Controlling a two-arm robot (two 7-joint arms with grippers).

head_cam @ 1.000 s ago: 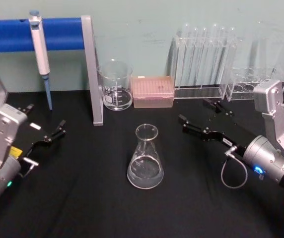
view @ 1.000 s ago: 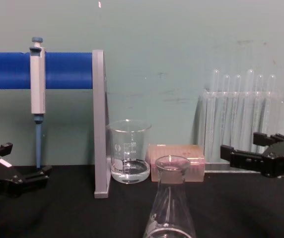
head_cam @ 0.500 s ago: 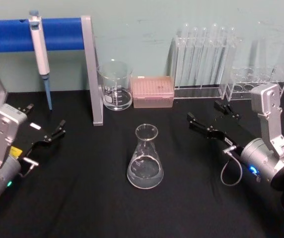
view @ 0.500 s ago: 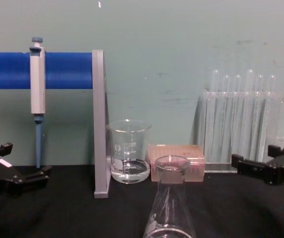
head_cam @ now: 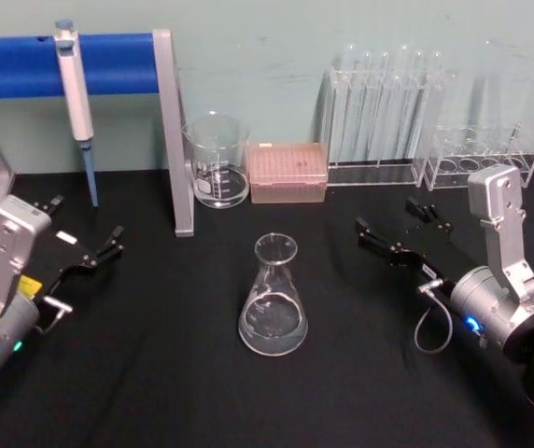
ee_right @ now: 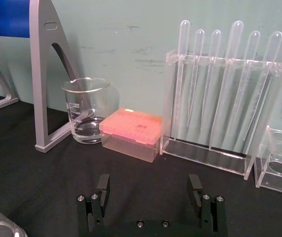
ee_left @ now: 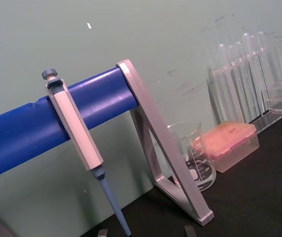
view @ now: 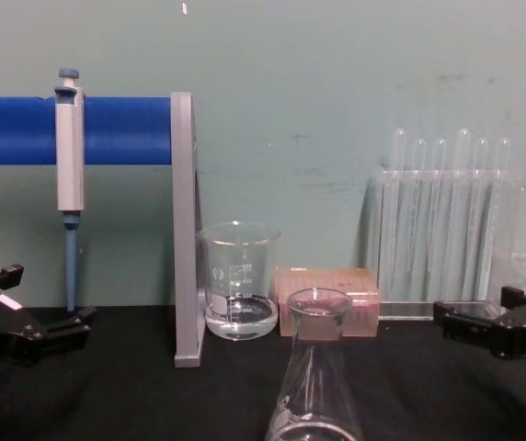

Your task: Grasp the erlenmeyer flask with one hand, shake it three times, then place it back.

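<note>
Fingers [ee_right: 102, 190] of the right gripper [head_cam: 400, 231] stand spread wide, holding nothing, near the table's [head_cam: 155, 392] right edge; bare cloth separates them from the erlenmeyer flask [head_cam: 274, 297], upright mid-table; since a second ago this gripper has drawn back rightward; left gripper [head_cam: 85, 236] open, parked near the left edge.

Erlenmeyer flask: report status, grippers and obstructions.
Right gripper open, right of the erlenmeyer flask, apart from it. Left gripper open, parked far left. Flask upright on table, ungrasped. Nothing between right gripper and flask.
</note>
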